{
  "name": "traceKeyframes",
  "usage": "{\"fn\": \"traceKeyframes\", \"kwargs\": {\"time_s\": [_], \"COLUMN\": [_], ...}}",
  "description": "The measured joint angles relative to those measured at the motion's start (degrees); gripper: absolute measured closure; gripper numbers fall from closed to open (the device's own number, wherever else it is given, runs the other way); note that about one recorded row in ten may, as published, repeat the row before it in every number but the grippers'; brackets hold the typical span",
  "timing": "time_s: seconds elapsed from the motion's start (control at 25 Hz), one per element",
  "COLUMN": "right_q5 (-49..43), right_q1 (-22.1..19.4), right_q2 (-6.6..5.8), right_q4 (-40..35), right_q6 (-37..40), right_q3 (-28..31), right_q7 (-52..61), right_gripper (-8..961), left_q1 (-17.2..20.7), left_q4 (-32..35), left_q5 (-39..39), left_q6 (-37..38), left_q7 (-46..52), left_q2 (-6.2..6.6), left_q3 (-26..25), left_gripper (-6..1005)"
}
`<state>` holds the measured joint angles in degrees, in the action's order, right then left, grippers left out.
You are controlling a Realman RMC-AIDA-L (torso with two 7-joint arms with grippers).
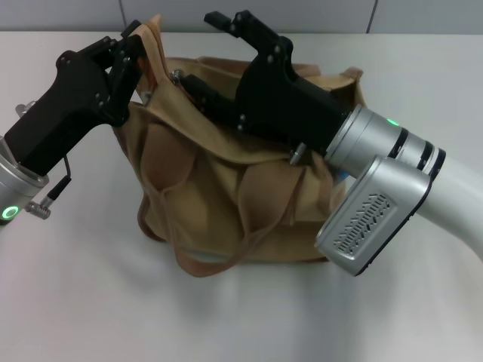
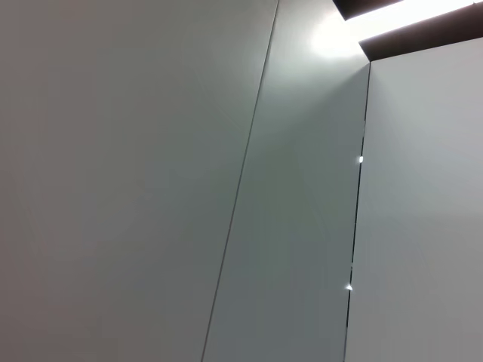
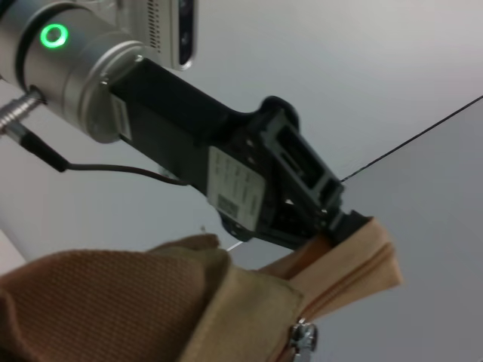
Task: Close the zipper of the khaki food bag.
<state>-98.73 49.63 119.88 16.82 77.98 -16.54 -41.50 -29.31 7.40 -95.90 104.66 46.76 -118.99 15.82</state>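
The khaki food bag [image 1: 226,196] lies slumped on the white table, its loop handles hanging toward the front. My left gripper [image 1: 138,47] is shut on the fabric at the bag's far-left top end and holds it up; the right wrist view shows it too [image 3: 343,225], clamped on the end of the zipper tape [image 3: 355,264]. The small silver pull tab [image 1: 177,75] sits near that end and shows in the right wrist view [image 3: 303,337]. My right gripper [image 1: 204,53] hovers over the bag's top beside the tab, with its fingers spread apart and empty.
The white table [image 1: 90,302] surrounds the bag on all sides. Grey wall panels [image 1: 75,15] stand behind it. The left wrist view shows wall panels [image 2: 151,188] and a bright ceiling light. My right arm's forearm [image 1: 377,211] lies across the bag's right side.
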Motion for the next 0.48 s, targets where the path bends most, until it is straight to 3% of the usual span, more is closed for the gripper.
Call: {"fn": "traceKeyframes", "kwargs": {"time_s": [0.28, 0.48], "right_q5": [-0.81, -3.9], "right_q1": [-0.21, -0.36], "right_q2": [-0.01, 0.0], "right_q4": [0.78, 1.58], "right_q6": [-0.07, -0.1], "right_q3": [0.01, 3.78], "right_q7": [-0.25, -0.41], "right_gripper": [201, 211], "left_q1": [-0.92, -1.39], "left_q4": [-0.49, -0.61], "left_q5": [-0.01, 0.02], "left_q6": [-0.78, -1.81], "left_q7": [0.0, 0.0], "left_q2": [-0.02, -0.02], "left_q3": [0.0, -0.01], "left_gripper": [967, 967]}}
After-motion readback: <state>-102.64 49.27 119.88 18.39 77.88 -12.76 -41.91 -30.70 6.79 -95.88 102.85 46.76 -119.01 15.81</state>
